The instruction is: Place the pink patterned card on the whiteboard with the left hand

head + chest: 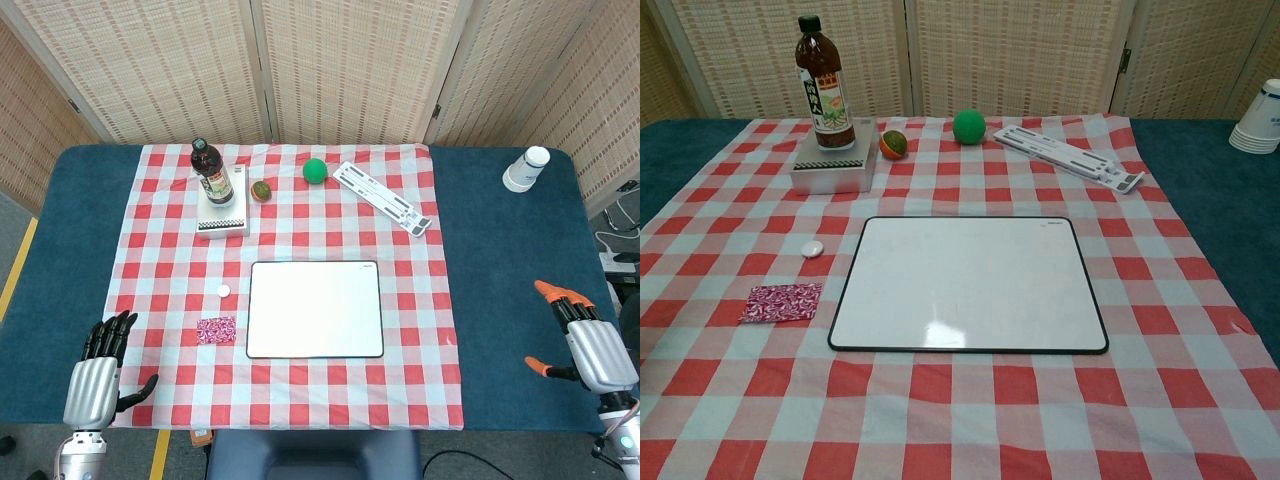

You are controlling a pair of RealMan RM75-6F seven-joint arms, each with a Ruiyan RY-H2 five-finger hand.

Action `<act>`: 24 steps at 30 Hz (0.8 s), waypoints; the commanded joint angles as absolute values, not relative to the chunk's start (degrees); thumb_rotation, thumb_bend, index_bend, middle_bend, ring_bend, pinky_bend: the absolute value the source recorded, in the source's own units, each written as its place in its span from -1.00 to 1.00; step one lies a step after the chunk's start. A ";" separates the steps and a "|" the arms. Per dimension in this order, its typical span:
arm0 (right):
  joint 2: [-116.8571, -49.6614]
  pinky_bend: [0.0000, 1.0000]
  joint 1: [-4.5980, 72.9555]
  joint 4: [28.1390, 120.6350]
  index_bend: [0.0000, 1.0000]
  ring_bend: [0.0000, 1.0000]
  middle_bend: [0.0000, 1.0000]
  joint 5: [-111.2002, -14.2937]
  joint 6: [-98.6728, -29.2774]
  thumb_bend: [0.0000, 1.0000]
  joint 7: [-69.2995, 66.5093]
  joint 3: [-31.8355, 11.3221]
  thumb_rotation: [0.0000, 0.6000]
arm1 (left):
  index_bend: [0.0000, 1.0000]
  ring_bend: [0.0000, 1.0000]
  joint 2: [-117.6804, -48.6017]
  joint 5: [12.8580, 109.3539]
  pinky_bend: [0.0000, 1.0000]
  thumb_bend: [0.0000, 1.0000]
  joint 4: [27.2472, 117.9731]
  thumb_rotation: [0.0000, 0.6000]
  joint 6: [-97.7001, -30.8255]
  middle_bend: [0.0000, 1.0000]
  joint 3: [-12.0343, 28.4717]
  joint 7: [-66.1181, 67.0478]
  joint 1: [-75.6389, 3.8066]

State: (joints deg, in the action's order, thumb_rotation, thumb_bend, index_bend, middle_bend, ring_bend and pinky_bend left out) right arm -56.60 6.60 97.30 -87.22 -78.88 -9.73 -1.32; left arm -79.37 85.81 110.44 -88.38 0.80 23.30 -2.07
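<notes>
While both robot hands are showing only in the head view, the left robot hand point(95, 375) and right robot hand point(590, 340) are hovering spread and empty. Small pink patterned card point(782, 301) is lying on the checked cloth, just left of the white rectangular whiteboard point(970, 283).

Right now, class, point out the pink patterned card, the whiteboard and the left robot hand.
pink patterned card point(782, 302), chest view, card's centre.
whiteboard point(315, 309), head view, blank middle.
left robot hand point(98, 372), head view, back of the palm.
</notes>
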 commanded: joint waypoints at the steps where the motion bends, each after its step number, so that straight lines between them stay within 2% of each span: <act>1: -56.61 -0.75 6.61 97.29 -0.90 -1.00 -0.81 -87.21 -78.88 -1.00 -9.70 -1.32 1.00 | -1.00 -1.00 -79.42 85.78 -1.00 -0.50 110.39 1.00 -88.34 -1.00 0.81 23.39 -2.08; 21: -57.30 -0.75 6.88 96.89 -0.89 -1.00 -0.81 -87.90 -79.68 -1.00 -9.16 -1.72 1.00 | -1.00 -1.00 -78.54 86.42 -1.00 -0.50 110.53 1.00 -88.61 -1.00 2.30 22.66 -2.88; 24: -57.42 -0.75 6.88 96.62 -0.88 -1.00 -0.81 -88.09 -79.59 -1.00 -9.54 -1.53 1.00 | -1.00 -1.00 -78.45 87.19 -0.91 -0.51 110.55 1.00 -88.75 -1.00 2.24 23.32 -3.02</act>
